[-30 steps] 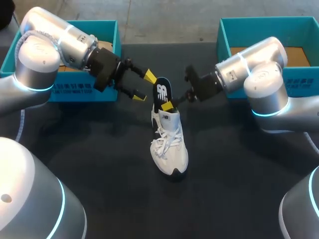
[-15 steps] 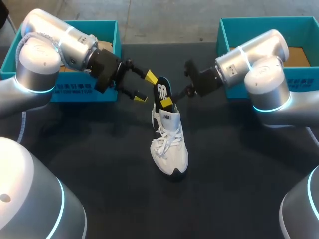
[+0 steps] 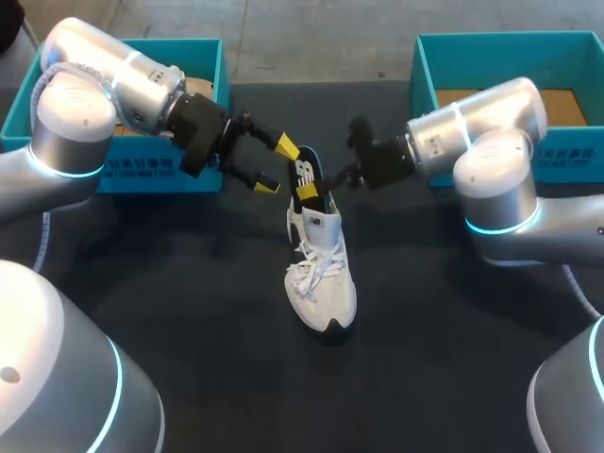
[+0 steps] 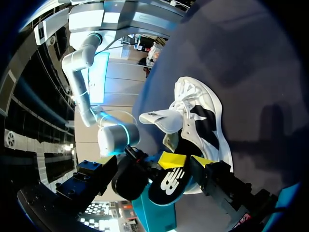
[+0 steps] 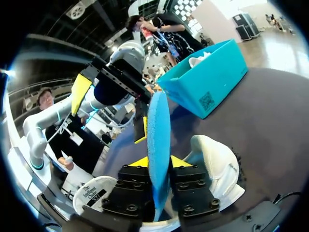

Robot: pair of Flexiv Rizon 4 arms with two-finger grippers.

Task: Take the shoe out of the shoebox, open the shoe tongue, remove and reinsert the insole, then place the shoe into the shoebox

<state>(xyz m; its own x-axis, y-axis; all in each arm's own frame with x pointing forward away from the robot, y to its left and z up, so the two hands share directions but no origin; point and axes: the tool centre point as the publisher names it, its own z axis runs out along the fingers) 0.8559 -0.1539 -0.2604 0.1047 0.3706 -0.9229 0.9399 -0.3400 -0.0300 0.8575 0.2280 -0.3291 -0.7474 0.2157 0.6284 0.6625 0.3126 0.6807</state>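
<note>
Now the right hand [image 3: 311, 192] is closed on the insole [image 3: 306, 175], both fingers pinching it as it stands upright out of the heel of the white shoe [image 3: 323, 278]. The shoe sits mid-table [image 3: 189, 311], toe toward 6 o'clock. At its 10 o'clock the left hand [image 3: 275, 165] hangs wide open, holding nothing, just beside the insole. The left box [image 3: 142, 175] sits at 10 o'clock and the right box [image 3: 491, 47] at 2 o'clock.

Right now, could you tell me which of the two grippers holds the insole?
The right gripper: it is shut on the insole above the shoe, while the left gripper stands open beside it.
</note>
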